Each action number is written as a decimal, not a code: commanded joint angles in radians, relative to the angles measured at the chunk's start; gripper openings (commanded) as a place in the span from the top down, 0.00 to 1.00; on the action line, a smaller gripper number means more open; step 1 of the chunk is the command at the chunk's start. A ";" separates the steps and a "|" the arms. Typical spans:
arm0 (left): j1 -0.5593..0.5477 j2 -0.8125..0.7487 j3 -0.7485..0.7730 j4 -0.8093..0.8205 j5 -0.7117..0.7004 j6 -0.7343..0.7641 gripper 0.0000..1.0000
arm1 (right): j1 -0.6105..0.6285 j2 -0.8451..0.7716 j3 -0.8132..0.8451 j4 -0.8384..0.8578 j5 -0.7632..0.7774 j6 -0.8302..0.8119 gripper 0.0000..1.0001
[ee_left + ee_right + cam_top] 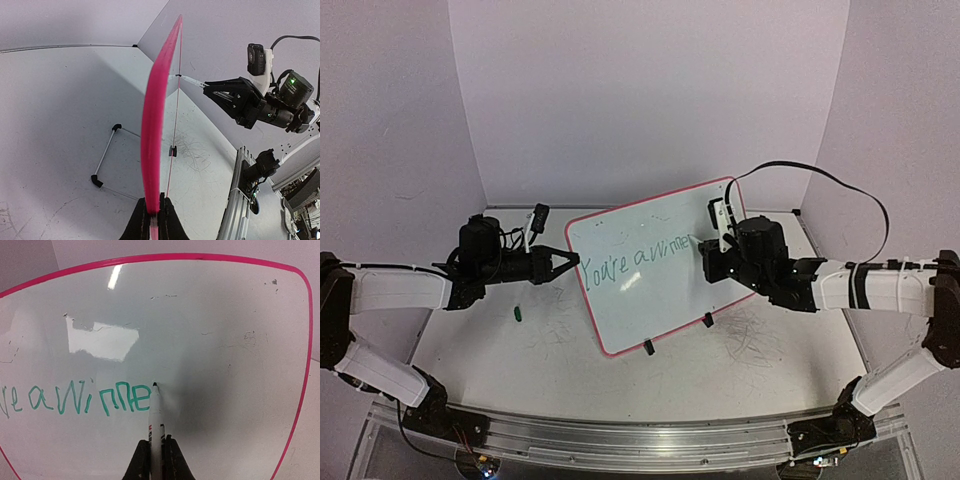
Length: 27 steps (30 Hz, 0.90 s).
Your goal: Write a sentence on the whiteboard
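Pink-framed whiteboard (660,290) pinched by left end effector (570,263), right end effector (155,446) gripping marker (155,410) at sentence (635,257) end

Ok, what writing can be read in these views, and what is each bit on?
"You're a Winne": green handwritten sentence across the glossy white, pink-framed whiteboard; nothing follows it.
Red and black print on the white marker: too small to read.
No other text is legible.
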<state>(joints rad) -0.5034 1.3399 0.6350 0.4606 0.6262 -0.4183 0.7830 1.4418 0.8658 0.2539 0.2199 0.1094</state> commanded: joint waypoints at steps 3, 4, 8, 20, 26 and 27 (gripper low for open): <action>0.006 -0.031 0.025 -0.018 -0.008 0.046 1.00 | -0.005 -0.013 -0.022 0.005 0.019 0.025 1.00; 0.006 -0.031 0.025 -0.018 -0.007 0.046 1.00 | -0.005 -0.016 -0.029 0.003 0.016 0.029 1.00; 0.006 -0.033 0.025 -0.021 -0.008 0.046 1.00 | -0.005 -0.029 -0.054 -0.005 0.002 0.048 1.00; 0.006 -0.031 0.028 -0.024 -0.005 0.044 1.00 | -0.005 -0.014 -0.022 0.018 -0.004 0.044 1.00; 0.006 -0.034 0.026 -0.026 -0.004 0.045 1.00 | -0.005 0.014 0.011 0.034 0.012 0.035 1.00; 0.006 -0.033 0.028 -0.026 -0.003 0.046 1.00 | -0.006 0.018 0.016 0.036 0.015 0.035 1.00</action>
<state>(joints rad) -0.5034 1.3373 0.6350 0.4521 0.6259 -0.4183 0.7830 1.4339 0.8267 0.2512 0.2178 0.1520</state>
